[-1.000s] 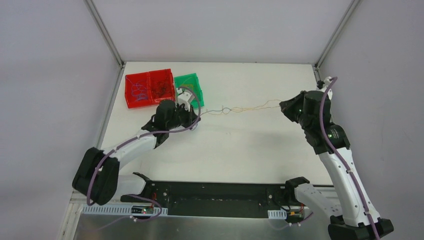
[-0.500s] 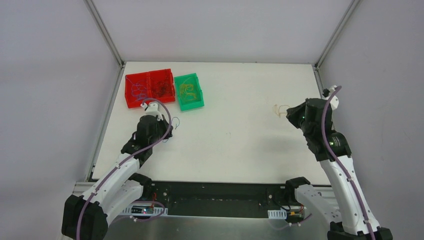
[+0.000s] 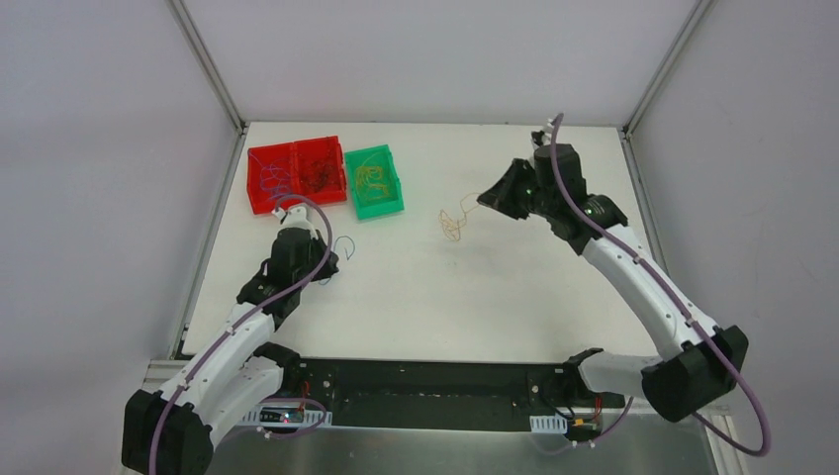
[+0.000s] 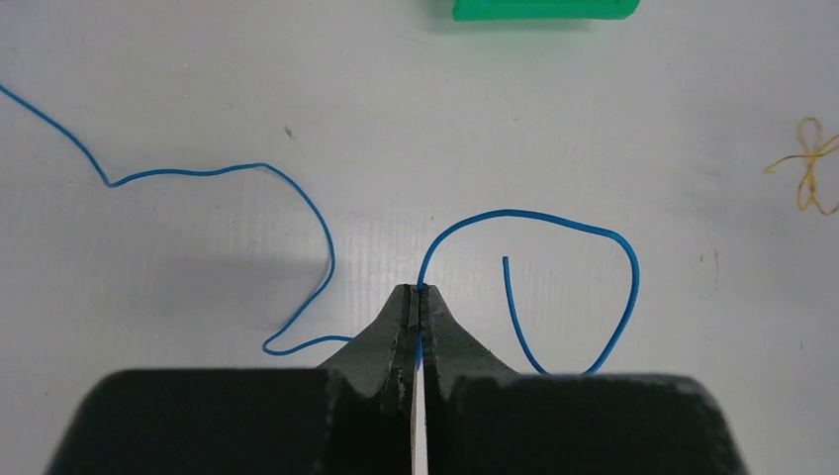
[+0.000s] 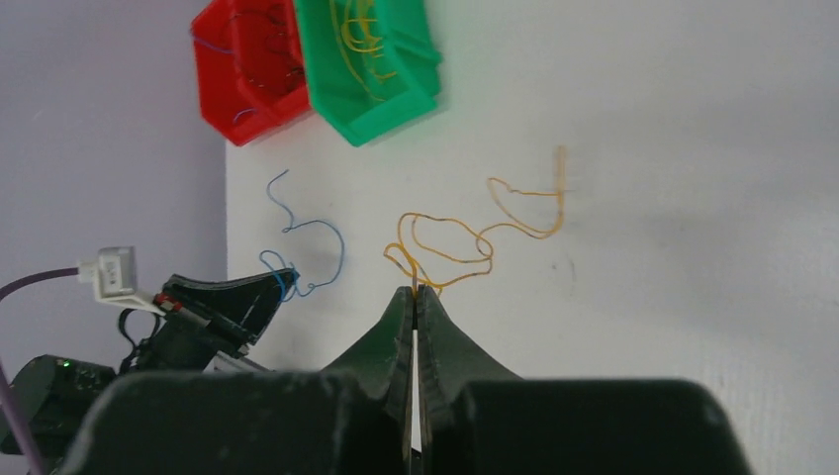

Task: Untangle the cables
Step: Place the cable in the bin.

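Two parted: blue cable (image 4: pixel 508 211), orange cable (image 5: pixel 561 203)

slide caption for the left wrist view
Left gripper shut on a blue cable looped across the white table, green bin at the top edge.

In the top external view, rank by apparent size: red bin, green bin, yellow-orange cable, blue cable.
1. red bin
2. green bin
3. yellow-orange cable and blue cable: not ranked, because the blue one is partly hidden.
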Available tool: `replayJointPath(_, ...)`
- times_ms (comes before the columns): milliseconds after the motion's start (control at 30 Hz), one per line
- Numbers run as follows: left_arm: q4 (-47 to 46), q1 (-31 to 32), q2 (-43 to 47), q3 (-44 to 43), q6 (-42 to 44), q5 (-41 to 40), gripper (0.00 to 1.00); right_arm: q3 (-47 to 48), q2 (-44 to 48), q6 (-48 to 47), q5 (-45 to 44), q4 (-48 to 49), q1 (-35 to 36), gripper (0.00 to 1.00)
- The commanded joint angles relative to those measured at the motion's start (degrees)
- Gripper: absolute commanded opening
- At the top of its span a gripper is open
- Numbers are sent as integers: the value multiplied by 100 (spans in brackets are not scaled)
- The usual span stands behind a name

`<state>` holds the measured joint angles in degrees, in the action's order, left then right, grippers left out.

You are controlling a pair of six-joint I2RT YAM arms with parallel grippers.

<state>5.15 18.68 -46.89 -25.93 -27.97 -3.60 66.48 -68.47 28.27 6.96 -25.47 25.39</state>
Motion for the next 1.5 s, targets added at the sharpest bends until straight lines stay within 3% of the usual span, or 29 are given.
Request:
replayJointPath(0, 522, -13, 299, -282, -314, -552, 0, 886, -738, -198, 305, 849, 360, 0)
replayJointPath(233, 873, -11, 823, -235, -366, -975, 0, 2533, -2322, -287, 420, 1098, 875, 0)
replayJointPath(633, 1046, -13, 985, -245, -494, -1157, 0, 5324, -4841, -306, 271, 738, 1076, 0)
replayJointPath(1033, 1128, -13, 858, -305, -407, -1310, 0, 5556, -6086, -860, -639, 557, 1468, 0)
replayJointPath(1133, 1133, -12, 807, -324, -406, -1303, 0, 6011, -6542, -1123, -889, 157, 1583, 1)
replayJointPath(1167, 1137, -13, 793, -332, -411, -1302, 0, 6270, -6636, -1196, -892, -9, 1608, 10)
replayJointPath(1233, 1151, -13, 764, -342, -392, -1333, 0, 6377, -6655, -1244, -869, -177, 1610, 42)
replayJointPath(1267, 1151, -13, 745, -355, -365, -1380, 0, 6316, -6555, -1261, -874, -152, 1614, 53)
replayJointPath(1467, 1234, -18, 519, -494, -460, -2107, 2, 5418, -5444, -1482, -861, 26, 1606, 70)
